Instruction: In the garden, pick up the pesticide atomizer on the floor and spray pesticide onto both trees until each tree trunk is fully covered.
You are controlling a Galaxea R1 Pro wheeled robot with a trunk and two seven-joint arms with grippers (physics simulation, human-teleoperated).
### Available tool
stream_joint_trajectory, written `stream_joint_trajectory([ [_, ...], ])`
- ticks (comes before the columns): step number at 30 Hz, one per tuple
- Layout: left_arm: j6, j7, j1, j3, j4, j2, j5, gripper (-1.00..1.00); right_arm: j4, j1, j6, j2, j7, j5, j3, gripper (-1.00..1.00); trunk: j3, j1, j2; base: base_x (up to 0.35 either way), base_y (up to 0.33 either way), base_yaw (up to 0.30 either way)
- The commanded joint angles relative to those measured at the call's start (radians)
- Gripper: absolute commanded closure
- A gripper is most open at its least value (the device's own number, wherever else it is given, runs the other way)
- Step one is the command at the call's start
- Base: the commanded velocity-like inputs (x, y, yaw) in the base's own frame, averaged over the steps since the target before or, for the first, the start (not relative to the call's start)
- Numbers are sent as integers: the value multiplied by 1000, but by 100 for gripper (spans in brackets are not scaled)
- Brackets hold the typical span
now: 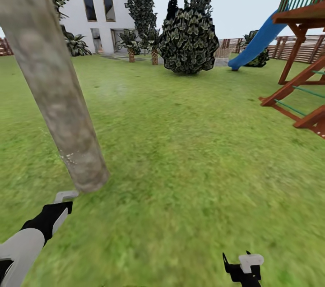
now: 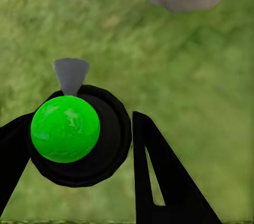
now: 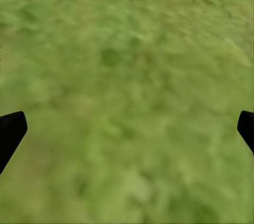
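Beside the tree trunk (image 1: 54, 88), left gripper (image 2: 84, 145) grips the atomizer (image 2: 65, 129) — right gripper (image 3: 127, 129) spread wide.

The trunk (image 1: 54, 93) is thick, smooth and grey-brown, with pale spots. It leans in the head view and stands on the green grass (image 1: 189, 151). The atomizer (image 2: 71, 131) has a bright green ball on a black body and a grey nozzle pointing toward the trunk's base.
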State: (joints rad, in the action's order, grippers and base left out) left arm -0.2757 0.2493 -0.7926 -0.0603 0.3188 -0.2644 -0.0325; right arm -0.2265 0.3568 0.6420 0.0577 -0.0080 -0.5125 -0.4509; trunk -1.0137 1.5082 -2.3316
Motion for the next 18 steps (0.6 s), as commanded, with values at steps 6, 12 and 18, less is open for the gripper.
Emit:
stream_joint_trajectory([
  [6,-6,4,-1,-3,2,1,-3,100,1,1,4,0,0,-11,-8,-100,-1,0,0,0,-268,117],
  [12,-7,3,-1,-4,2,1,-3,100,1,1,4,0,0,-11,-8,-100,-1,0,0,3,-268,2],
  [18,-7,3,-1,-4,2,1,-3,100,1,1,4,0,0,-11,-8,-100,-1,0,0,214,-175,0],
])
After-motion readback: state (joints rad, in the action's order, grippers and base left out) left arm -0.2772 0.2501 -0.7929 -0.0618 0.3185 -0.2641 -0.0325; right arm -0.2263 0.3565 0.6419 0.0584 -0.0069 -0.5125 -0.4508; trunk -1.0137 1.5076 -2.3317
